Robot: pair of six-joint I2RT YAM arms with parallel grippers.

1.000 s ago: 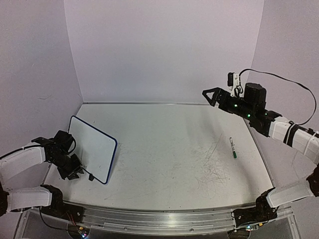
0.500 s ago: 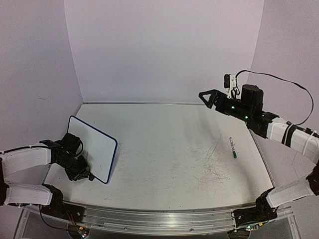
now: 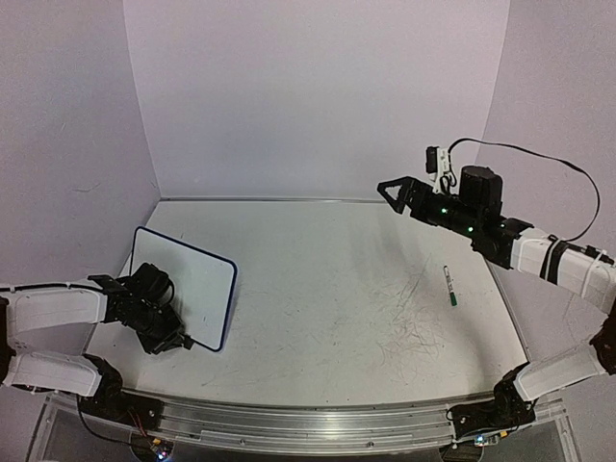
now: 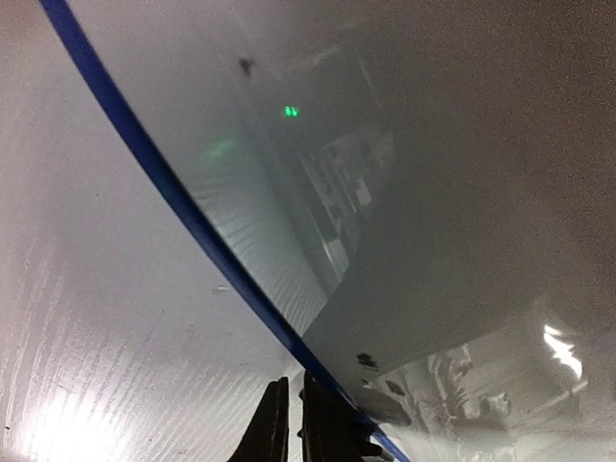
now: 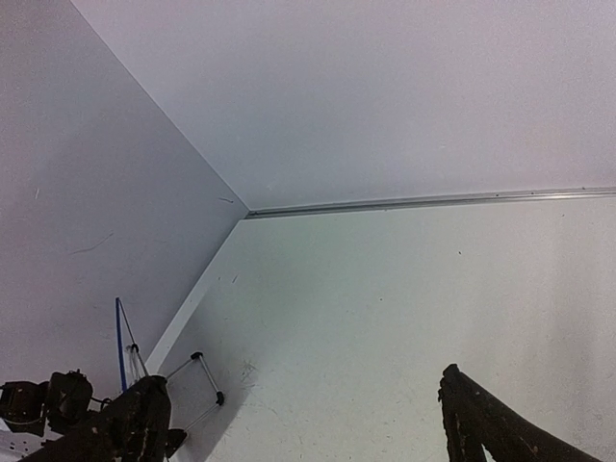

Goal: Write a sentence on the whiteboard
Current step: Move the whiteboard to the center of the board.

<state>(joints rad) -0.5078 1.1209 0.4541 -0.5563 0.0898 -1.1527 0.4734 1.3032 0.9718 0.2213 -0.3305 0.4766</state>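
Observation:
The whiteboard stands tilted at the table's left, white with a thin blue rim. Its face looks blank from above, and the sentence is out of view. My left gripper is shut, low on the table at the board's near-left edge. In the left wrist view its fingertips sit side by side against the rim, and I see nothing between them. My right gripper hangs open high over the back right of the table, holding nothing. In its own view the right gripper shows the board edge-on far left.
A green marker lies on the table at the right, below the right arm. Faint grey scribbles mark the tabletop near it. A thin wire stand with black tips shows beside the board. Walls close the left, back and right.
My left gripper has shut and slid right along the table to the board's near edge. The board has shifted right and turned a little. The right gripper has drifted slightly left.

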